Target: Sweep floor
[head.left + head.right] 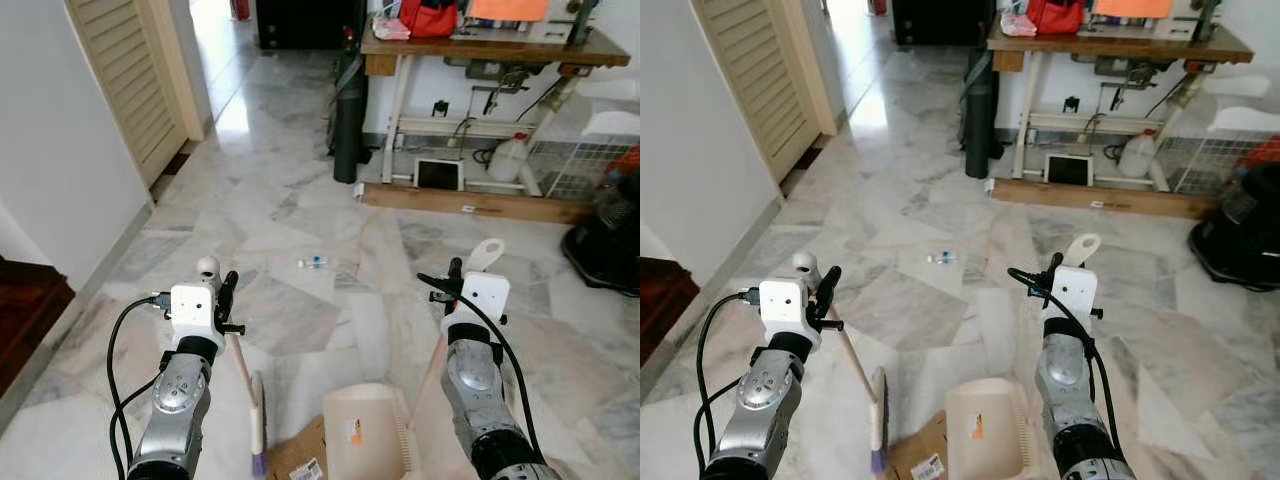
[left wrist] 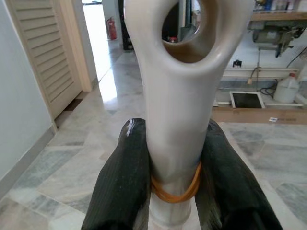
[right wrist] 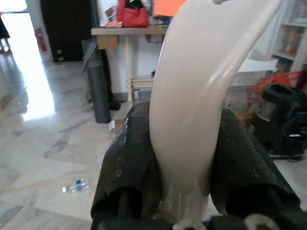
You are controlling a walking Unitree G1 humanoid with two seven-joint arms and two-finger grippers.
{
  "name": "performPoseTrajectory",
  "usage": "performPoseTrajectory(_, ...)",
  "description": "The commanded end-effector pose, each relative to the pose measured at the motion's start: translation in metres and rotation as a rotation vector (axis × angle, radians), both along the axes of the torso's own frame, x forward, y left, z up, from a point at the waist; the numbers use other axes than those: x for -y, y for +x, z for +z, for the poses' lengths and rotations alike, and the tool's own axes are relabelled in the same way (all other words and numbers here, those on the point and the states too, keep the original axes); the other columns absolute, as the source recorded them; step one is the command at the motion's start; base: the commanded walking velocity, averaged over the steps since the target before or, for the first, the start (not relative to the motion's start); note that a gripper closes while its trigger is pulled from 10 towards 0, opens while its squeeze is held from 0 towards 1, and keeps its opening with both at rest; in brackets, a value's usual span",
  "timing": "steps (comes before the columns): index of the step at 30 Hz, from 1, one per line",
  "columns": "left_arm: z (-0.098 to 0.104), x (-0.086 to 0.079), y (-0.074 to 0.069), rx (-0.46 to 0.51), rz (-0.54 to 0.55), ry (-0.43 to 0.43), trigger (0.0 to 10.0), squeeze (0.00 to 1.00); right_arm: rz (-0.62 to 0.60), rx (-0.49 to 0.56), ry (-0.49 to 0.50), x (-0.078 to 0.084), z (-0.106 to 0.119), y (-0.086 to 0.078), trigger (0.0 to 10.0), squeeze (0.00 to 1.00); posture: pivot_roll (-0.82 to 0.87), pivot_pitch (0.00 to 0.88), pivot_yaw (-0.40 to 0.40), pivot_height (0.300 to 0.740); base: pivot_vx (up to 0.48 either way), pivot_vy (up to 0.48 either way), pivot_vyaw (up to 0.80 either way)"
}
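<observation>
The floor (image 1: pixel 300 200) is grey-veined marble, shining with daylight from a far doorway. A white wall (image 1: pixel 50 150) and louvred door (image 1: pixel 130 70) stand left. Far right, a wooden workbench (image 1: pixel 480 50) holds a red bag (image 1: pixel 430 17).

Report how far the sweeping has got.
Tools are in hand: left gripper shut on the broom handle, right gripper shut on the dustpan handle. The dustpan looks empty. Left: the small bottle and cardboard scrap on the floor.
</observation>
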State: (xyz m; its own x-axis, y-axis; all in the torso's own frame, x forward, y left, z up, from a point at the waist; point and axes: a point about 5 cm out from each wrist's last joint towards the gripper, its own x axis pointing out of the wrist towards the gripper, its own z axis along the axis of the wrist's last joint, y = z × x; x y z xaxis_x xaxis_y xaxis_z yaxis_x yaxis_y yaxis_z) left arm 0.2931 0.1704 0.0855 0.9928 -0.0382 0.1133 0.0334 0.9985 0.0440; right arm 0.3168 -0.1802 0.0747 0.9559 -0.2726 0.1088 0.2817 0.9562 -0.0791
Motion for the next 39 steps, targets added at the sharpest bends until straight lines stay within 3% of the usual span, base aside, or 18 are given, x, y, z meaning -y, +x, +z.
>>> performPoseTrajectory(1,0.011,-0.003,0.001,0.044,-0.001,0.007,10.0,0.0,-0.003,0.053,-0.021,0.002,0.01,0.003,10.0,0.0,0.09,0.0,0.023,0.74,0.0,0.0,0.0)
performPoseTrajectory(11,0.009,-0.009,-0.006,0.031,-0.002,0.024,10.0,0.0,-0.094,0.062,-0.102,0.014,0.013,0.004,10.0,0.0,0.11,0.019,0.036,0.74,0.0,0.0,0.0)
performPoseTrajectory(19,0.009,-0.014,-0.011,0.022,-0.003,0.041,10.0,0.0,-0.075,0.005,-0.158,0.011,0.0,0.0,10.0,0.0,0.12,0.038,0.047,0.74,0.0,0.0,0.0)
performPoseTrajectory(31,0.006,-0.025,-0.024,-0.027,-0.017,0.075,10.0,0.0,-0.059,-0.079,-0.145,0.003,-0.021,-0.009,10.0,0.0,0.14,0.082,0.064,0.74,0.0,0.0,0.0)
performPoseTrajectory(39,0.002,-0.03,-0.03,-0.108,-0.094,0.093,10.0,0.0,-0.057,-0.098,-0.135,0.001,-0.027,-0.012,10.0,0.0,0.16,0.12,0.07,0.74,0.0,0.0,0.0)
